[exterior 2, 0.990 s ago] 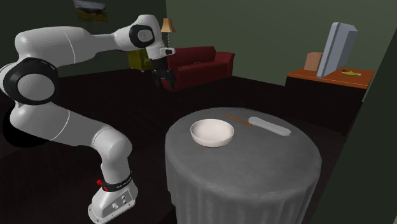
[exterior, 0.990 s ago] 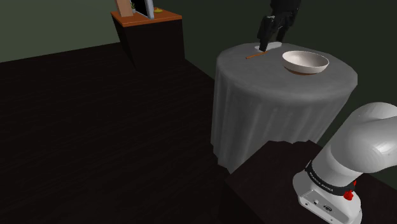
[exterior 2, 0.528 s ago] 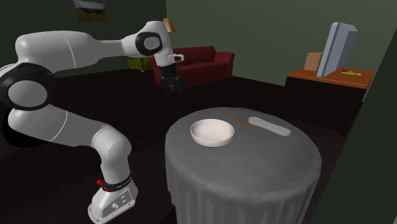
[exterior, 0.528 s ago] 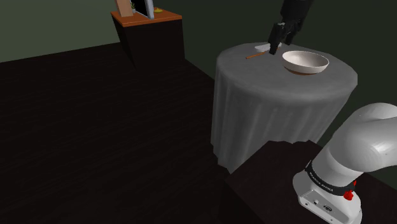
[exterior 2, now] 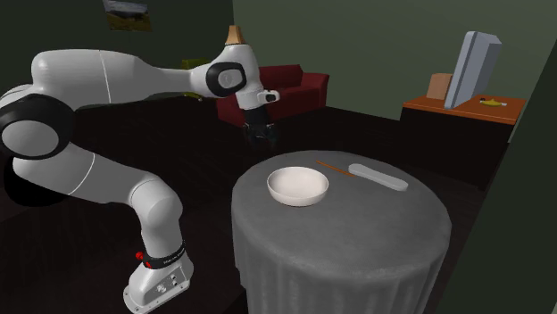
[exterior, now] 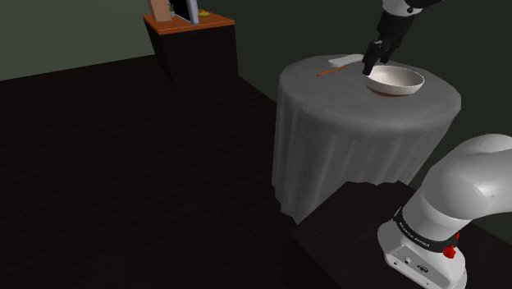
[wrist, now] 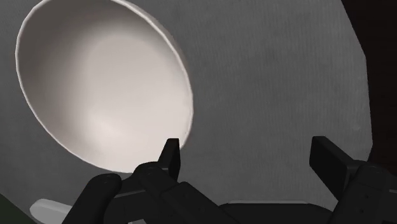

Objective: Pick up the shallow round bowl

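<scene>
The tool (exterior: 371, 64) hangs wide open and empty over the table (exterior: 361, 111), at ten o'clock of the bowl (exterior: 395, 80) in the shoulder view. The bowl sits upright on the table, toward three o'clock of its top. Nothing is grasped yet, so I'd say lowering, closing on the rim and lifting remain. One bowl, one thin brown stick (exterior 2: 335, 168), one flat pale utensil (exterior 2: 379, 177).

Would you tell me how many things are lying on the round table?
3: a white bowl on the table, nearest the arm; a thin brown stick beside it; a flat grey utensil next to the stick.
</scene>
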`<move>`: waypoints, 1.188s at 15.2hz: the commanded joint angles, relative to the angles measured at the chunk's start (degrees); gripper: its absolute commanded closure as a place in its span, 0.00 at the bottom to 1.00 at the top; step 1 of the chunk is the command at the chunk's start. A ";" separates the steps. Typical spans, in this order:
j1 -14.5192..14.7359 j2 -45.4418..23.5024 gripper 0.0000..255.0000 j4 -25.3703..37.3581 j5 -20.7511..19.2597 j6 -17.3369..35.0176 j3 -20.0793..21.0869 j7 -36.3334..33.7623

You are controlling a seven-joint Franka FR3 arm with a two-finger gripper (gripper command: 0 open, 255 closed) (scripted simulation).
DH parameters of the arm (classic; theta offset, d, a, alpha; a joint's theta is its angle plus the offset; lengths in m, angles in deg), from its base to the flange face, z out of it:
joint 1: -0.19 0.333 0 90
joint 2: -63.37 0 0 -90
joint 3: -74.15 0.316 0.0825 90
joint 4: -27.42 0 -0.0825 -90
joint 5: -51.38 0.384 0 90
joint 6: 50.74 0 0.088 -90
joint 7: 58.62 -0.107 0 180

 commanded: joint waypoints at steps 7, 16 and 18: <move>-2.24 -1.88 0.00 -3.36 -3.81 6.83 -5.80 4.20; -2.56 -2.08 1.00 -6.59 -4.60 10.24 -6.48 3.72; -2.56 -2.07 1.00 -6.59 -4.60 10.23 -6.48 3.72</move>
